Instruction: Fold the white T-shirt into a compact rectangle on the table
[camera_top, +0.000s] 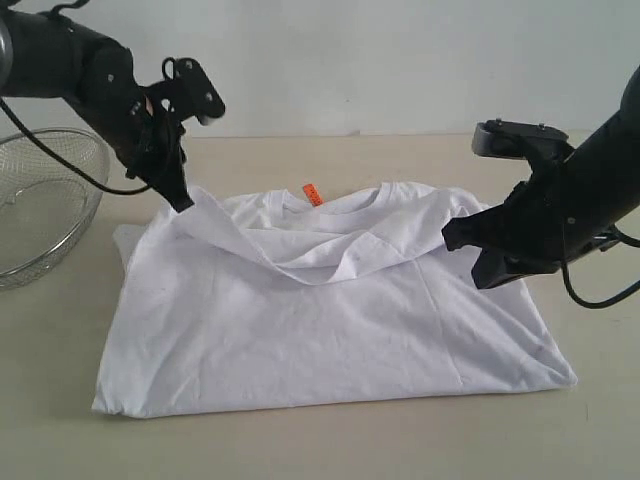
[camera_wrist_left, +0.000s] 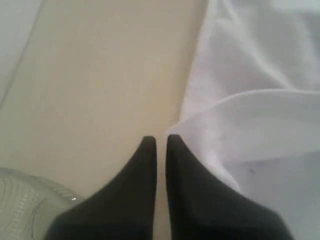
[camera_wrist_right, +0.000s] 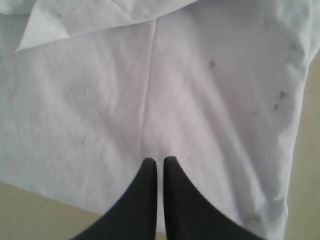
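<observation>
White T-shirt (camera_top: 330, 330), one only, was laid on the tabletop (camera_top: 300, 450) beside one wire mesh bowl (camera_top: 40, 215), its upper layer loosely folded, while both jaws were pressed shut, the left gripper (camera_wrist_left: 161, 139) touched by the raised fold, the right gripper (camera_wrist_right: 160, 161) poised over cloth, nothing visibly gripped.

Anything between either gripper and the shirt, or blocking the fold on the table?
Nothing visible: left gripper and right gripper sit right at the white T-shirt; the wire mesh bowl stands apart, on the left arm's side.
</observation>
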